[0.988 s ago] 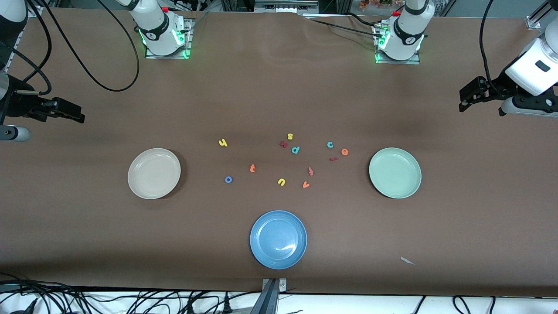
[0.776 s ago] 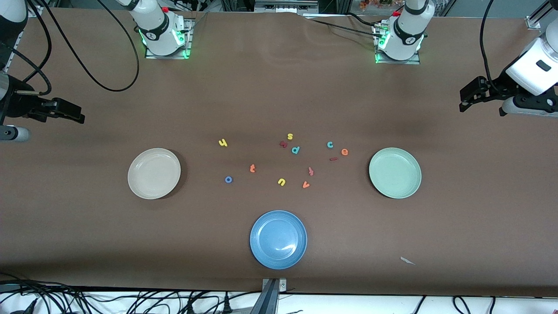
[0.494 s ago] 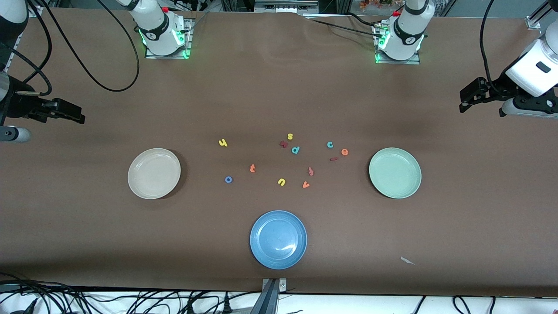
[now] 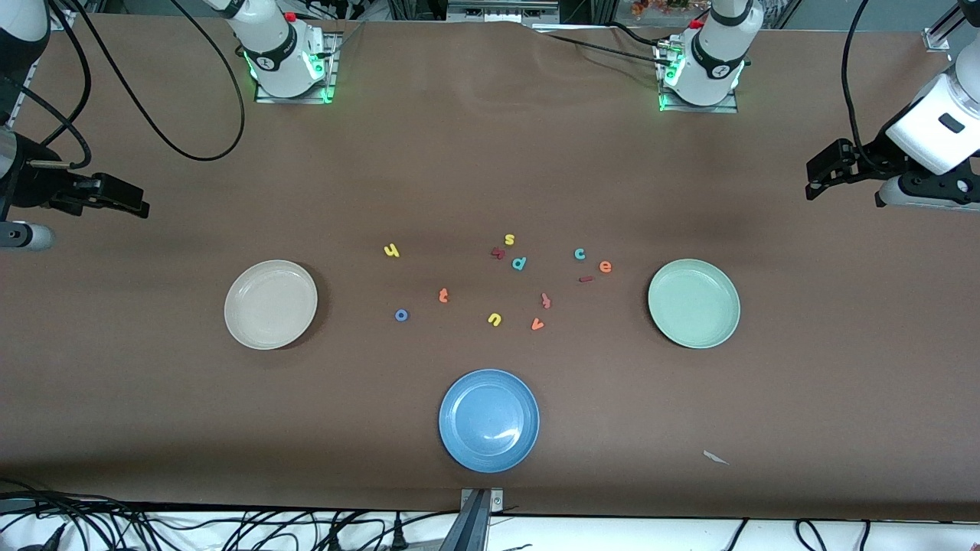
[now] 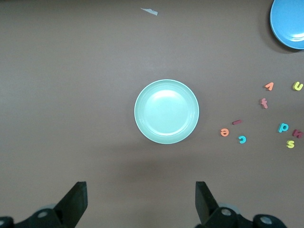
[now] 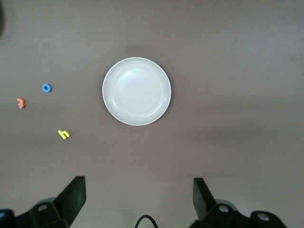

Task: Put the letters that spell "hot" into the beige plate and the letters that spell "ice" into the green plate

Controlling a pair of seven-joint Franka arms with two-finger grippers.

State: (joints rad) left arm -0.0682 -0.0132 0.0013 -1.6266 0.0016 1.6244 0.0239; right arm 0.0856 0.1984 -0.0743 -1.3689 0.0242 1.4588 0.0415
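The beige plate (image 4: 270,304) (image 6: 137,91) lies bare toward the right arm's end, the green plate (image 4: 694,303) (image 5: 166,111) toward the left arm's end. Between them lie yellow h (image 4: 391,250), blue o (image 4: 401,314), orange t (image 4: 443,295), teal c (image 4: 579,254), orange e (image 4: 605,266) and dark red i (image 4: 586,279). My left gripper (image 4: 816,180) (image 5: 141,199) hangs open and bare off the green plate's end. My right gripper (image 4: 138,203) (image 6: 137,197) is open and bare off the beige plate's end.
A blue plate (image 4: 488,420) sits nearest the front camera. Other letters are mixed in: yellow s (image 4: 509,239), dark red lumpy letter (image 4: 498,252), teal p (image 4: 518,263), yellow u (image 4: 494,319), orange v (image 4: 537,324), salmon f (image 4: 546,300). A paper scrap (image 4: 715,457) lies near the front edge.
My left arm's wrist has drifted very slightly. The letters, the plates and the right arm have not moved.
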